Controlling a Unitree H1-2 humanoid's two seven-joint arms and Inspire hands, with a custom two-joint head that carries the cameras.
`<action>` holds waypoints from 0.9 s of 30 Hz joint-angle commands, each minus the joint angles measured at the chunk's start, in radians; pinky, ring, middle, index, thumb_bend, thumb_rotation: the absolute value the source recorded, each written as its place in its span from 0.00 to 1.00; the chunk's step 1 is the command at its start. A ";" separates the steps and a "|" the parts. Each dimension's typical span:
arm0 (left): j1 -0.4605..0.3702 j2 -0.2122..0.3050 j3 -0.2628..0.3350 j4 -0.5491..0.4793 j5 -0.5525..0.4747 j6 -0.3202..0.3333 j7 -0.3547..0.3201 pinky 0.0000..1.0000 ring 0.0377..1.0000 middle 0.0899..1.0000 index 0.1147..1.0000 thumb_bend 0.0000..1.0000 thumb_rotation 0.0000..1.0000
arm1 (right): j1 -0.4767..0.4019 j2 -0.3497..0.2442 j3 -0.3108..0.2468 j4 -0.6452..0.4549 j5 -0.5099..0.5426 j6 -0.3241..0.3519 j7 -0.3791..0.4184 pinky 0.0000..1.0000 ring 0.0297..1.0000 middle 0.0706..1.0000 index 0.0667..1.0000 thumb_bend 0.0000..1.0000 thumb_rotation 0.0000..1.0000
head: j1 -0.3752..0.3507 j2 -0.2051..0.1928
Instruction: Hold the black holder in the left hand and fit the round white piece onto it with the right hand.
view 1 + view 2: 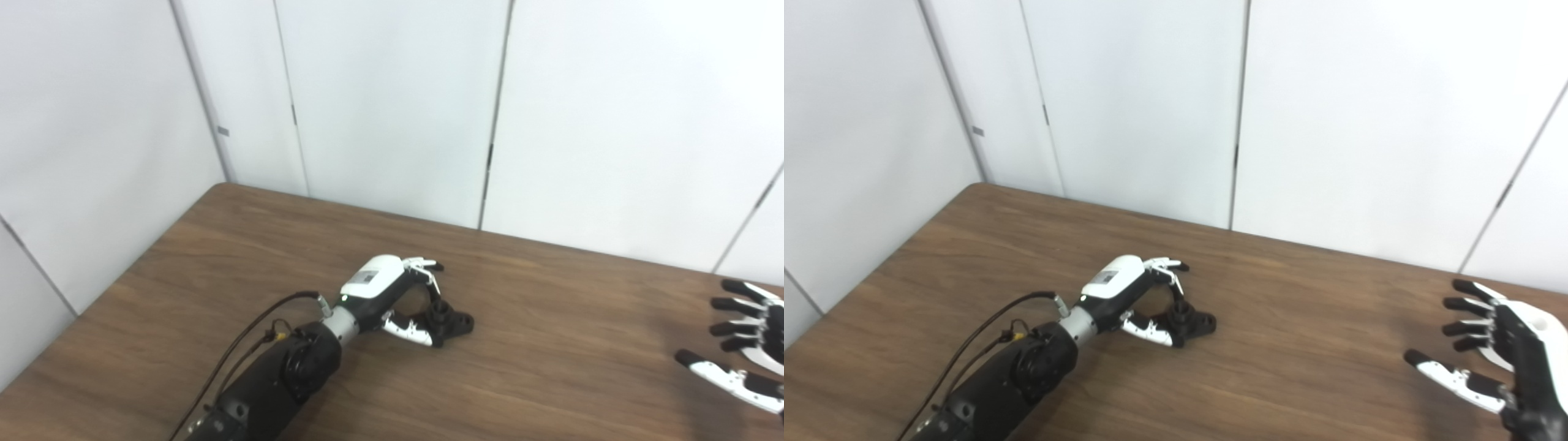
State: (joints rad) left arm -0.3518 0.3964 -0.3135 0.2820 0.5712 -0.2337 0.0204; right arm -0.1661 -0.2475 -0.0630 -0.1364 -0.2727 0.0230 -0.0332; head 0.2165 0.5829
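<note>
Black holder [450, 320] is lying flat on the wooden table [551, 343], roughly at the table's middle, with the left hand [398, 294] reaching over it from the near-left. That hand's fingers [422, 266] are curling down above the holder while the thumb [407, 331] is lying low against the holder's near side, so the hand is closing around the piece; whether it is already gripping firmly I cannot tell. The holder is looking like a matte, dark plastic part with a raised round boss and a flat lobe with a hole toward its right end. The left hand is showing a glossy white back shell over black and silver links, and a black cable [245, 343] is looping along the forearm. Well to the right of the holder, the right hand [1500, 349] is hovering over the table with fingers spread apart, holding nothing. The table surface is showing a brown wood grain, smooth and faintly shiny.
</note>
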 commanded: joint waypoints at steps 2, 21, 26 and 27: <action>-0.015 -0.015 -0.019 -0.037 0.000 -0.034 -0.031 0.77 0.92 0.87 0.42 0.52 0.07 | -0.042 -0.016 -0.005 -0.002 -0.012 -0.058 -0.019 0.46 0.55 0.68 0.76 0.61 0.00 | -0.047 0.011; -0.048 -0.097 -0.153 0.116 0.064 -0.211 -0.038 0.73 0.92 0.87 0.42 0.52 0.08 | -0.069 0.018 0.024 -0.018 -0.096 -0.062 -0.050 0.47 0.55 0.68 0.77 0.58 0.10 | -0.283 0.056; -0.065 -0.111 -0.177 0.159 0.062 -0.225 -0.034 0.72 0.92 0.87 0.42 0.52 0.07 | -0.069 0.028 0.027 -0.035 -0.104 -0.041 -0.048 0.47 0.55 0.68 0.77 0.57 0.11 | -0.329 0.064; -0.068 -0.112 -0.182 0.167 0.061 -0.228 -0.034 0.73 0.92 0.87 0.42 0.52 0.07 | -0.069 0.029 0.027 -0.037 -0.103 -0.038 -0.047 0.47 0.55 0.68 0.77 0.57 0.11 | -0.329 0.064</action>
State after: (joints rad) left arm -0.4271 0.3001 -0.4525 0.4174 0.5979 -0.4523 0.0371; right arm -0.1996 -0.2198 -0.0329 -0.1327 -0.3716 -0.0064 -0.0705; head -0.1119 0.6458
